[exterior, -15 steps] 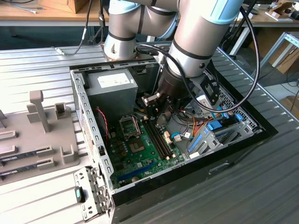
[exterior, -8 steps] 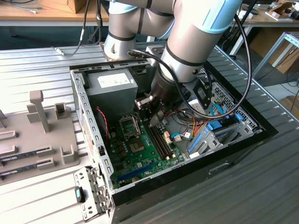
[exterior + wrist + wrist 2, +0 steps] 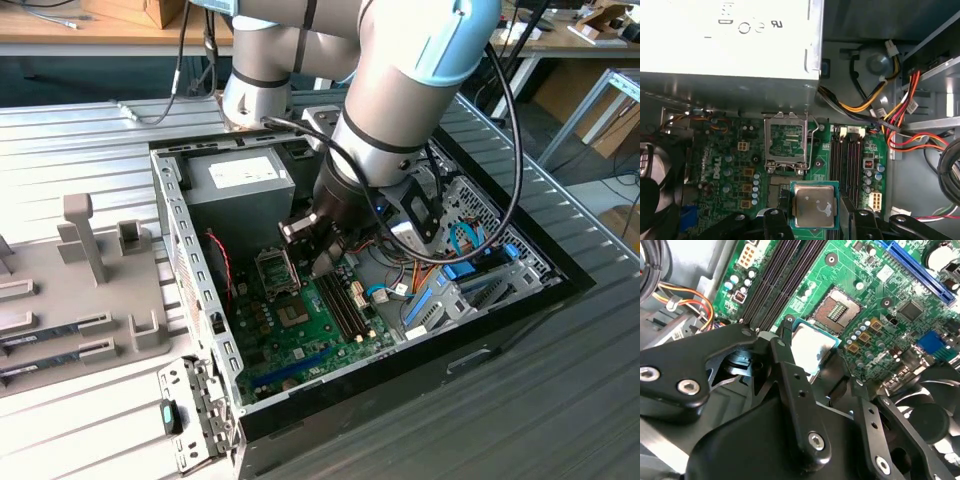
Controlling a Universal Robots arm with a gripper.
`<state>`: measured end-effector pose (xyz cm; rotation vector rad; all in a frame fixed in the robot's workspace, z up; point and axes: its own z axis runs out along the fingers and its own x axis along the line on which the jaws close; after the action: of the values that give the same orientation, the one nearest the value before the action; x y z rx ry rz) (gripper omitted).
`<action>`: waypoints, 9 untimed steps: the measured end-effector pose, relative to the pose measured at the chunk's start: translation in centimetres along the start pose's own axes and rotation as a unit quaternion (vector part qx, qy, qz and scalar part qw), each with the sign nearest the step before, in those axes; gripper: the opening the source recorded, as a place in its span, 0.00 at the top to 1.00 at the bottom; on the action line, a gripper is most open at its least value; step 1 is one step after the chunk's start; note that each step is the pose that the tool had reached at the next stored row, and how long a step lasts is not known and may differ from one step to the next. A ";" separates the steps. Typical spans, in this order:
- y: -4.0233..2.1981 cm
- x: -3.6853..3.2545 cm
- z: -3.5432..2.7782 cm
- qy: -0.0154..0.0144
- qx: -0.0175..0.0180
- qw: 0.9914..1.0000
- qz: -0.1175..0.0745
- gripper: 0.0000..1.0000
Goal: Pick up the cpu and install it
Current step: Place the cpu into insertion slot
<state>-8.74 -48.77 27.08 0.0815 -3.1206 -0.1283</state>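
Inside the open computer case (image 3: pixel 185 250), the gripper (image 3: pixel 320 258) hangs low over the green motherboard (image 3: pixel 300 345), close to the middle of the case and on the side of the grey power-supply box (image 3: pixel 245 180) that faces the board. It is clenched on the cpu (image 3: pixel 813 206): in both wrist views the black fingers (image 3: pixel 785 347) press against opposite edges of the chip, whose silvery top and thin green rim face up. The cpu sits just beside the open socket (image 3: pixel 837 310), not in it, with the memory slots (image 3: pixel 847 155) near its other side. Whether its underside touches the board I cannot tell. The socket's metal frame (image 3: pixel 787 141) lies between the chip and the power-supply box. A black fan (image 3: pixel 935 412) stands at the board's edge.
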 end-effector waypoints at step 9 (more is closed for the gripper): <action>-0.03 1.55 1.13 0.000 0.005 1.000 0.006 0.53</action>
<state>-10.31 -48.79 25.98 0.0626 -3.1220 -0.1117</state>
